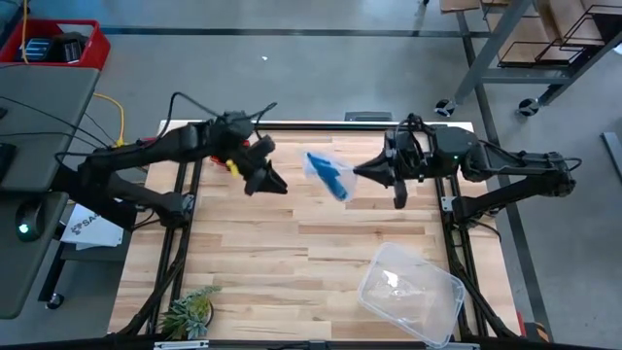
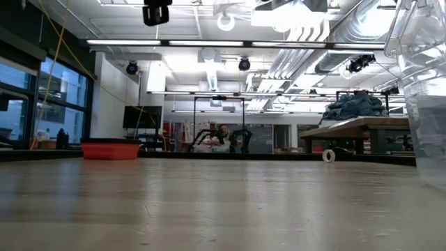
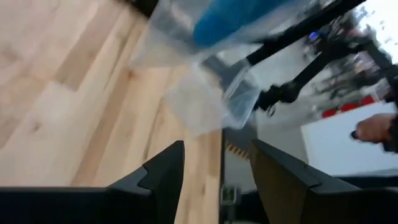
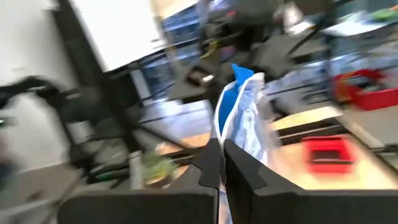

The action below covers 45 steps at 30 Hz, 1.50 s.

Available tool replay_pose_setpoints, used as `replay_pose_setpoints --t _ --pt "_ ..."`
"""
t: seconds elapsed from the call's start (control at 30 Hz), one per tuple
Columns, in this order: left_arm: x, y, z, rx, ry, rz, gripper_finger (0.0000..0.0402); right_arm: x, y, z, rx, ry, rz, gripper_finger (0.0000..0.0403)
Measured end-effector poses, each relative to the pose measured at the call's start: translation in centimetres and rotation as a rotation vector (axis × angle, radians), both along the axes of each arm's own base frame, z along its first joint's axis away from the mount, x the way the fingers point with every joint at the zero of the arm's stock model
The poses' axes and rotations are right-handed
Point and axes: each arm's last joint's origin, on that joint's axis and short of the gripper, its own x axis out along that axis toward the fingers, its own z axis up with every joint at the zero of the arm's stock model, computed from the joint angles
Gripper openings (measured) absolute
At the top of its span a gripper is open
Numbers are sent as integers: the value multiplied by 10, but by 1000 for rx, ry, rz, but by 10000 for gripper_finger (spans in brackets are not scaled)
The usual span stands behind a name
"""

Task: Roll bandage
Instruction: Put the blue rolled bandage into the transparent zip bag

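The blue bandage (image 1: 331,176) is inside a clear plastic bag (image 1: 322,165), held above the middle of the table. My right gripper (image 1: 362,171) is shut on the bag from the table's right side. In the right wrist view the bag (image 4: 249,118) stands out past the fingertips (image 4: 221,163), with the blue bandage (image 4: 231,99) showing through it. My left gripper (image 1: 275,183) is open and empty just left of the bag. Its wrist view shows the bag (image 3: 208,102) and the bandage (image 3: 217,22) ahead of the open fingers (image 3: 214,168). My right gripper pinches an edge of the clear bag (image 4: 225,138) between its two shut fingers. The fingers lie about level and point toward the table's left. The bag reaches out beyond the fingertips, lifted clear of the table, with the bandage inside it.
A clear plastic container (image 1: 410,292) lies at the table's near right and fills the right edge of the low view (image 2: 426,77). A small plant (image 1: 190,311) is at the near left. A small red tray (image 4: 328,153) sits under the left arm (image 1: 222,156); the low view shows it far off (image 2: 110,148).
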Motion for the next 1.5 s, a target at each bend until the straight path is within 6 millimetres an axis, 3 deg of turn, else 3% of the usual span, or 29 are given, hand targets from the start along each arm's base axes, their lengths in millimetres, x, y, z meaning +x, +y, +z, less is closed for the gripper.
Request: replay_pose_setpoints --t 0.27,0.57,0.73,0.87,1.03,1.5 --pt "-6 -10 14 56 -349 82 178 5 6 -5 123 48 204 0" --pt "-7 -24 16 170 -421 -67 177 23 8 -7 168 4 237 0" --pt "-32 -24 26 144 -425 -90 177 21 8 -2 181 -32 256 0" --pt "-48 -27 38 248 -490 -24 177 21 8 1 177 -67 256 0" --pt "-43 -32 35 450 -479 95 179 28 6 -2 193 -67 230 0" --pt "-24 -48 33 471 -535 31 182 37 6 -5 202 -72 242 0"
